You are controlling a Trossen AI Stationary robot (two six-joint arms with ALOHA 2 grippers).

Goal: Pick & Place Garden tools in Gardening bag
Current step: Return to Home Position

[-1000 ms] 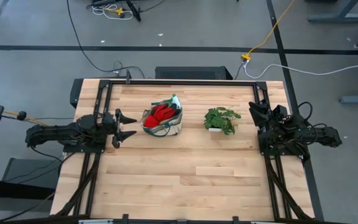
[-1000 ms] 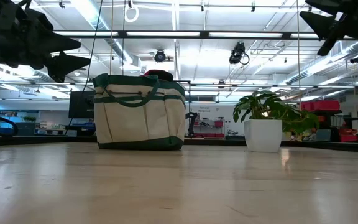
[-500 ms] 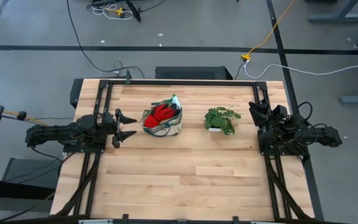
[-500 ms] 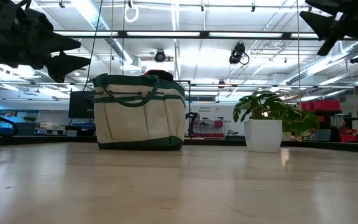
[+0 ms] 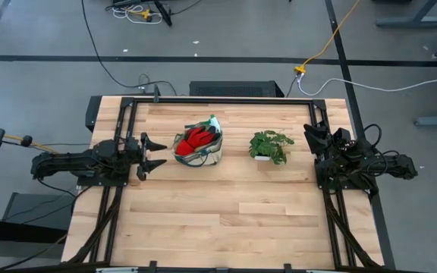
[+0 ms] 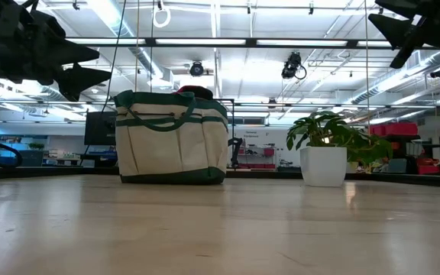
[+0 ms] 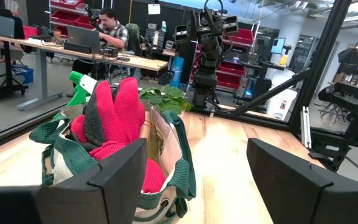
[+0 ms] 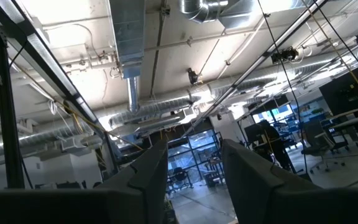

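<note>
At the table's (image 5: 226, 220) 9 o'clock edge, the left gripper (image 5: 162, 152) is hovering well above the wood and aiming toward 3 o'clock. Its fingers (image 7: 114, 180) are spreading wide, released, gripping nothing.

The bag (image 5: 200, 147) is sitting just beside it at its 3 o'clock, not touching it. It is standing upright on the wood, at about 11 o'clock from table centre. The red gloves (image 5: 198, 137) are sitting inside, bunched, and poking up over the rim. The spray bottle (image 5: 212, 121) is sticking out at the bag's 1 o'clock corner, with only its green-and-white top showing. The rest of the bag's inside is hiding under the gloves, so I cannot tell what else is in there.

The plant (image 5: 271, 145) is standing at the bag's 3 o'clock, apart from it, in a white pot (image 6: 323, 166) resting on the wood.

The right gripper (image 5: 309, 135) is waiting at the plant's 3 o'clock, by the table's 3 o'clock edge. It is raised and tilting up toward the ceiling, its two fingers parted with nothing between them.

Past the table, a person (image 7: 112, 28) is sitting at a desk (image 7: 55, 51) in the room beyond.
</note>
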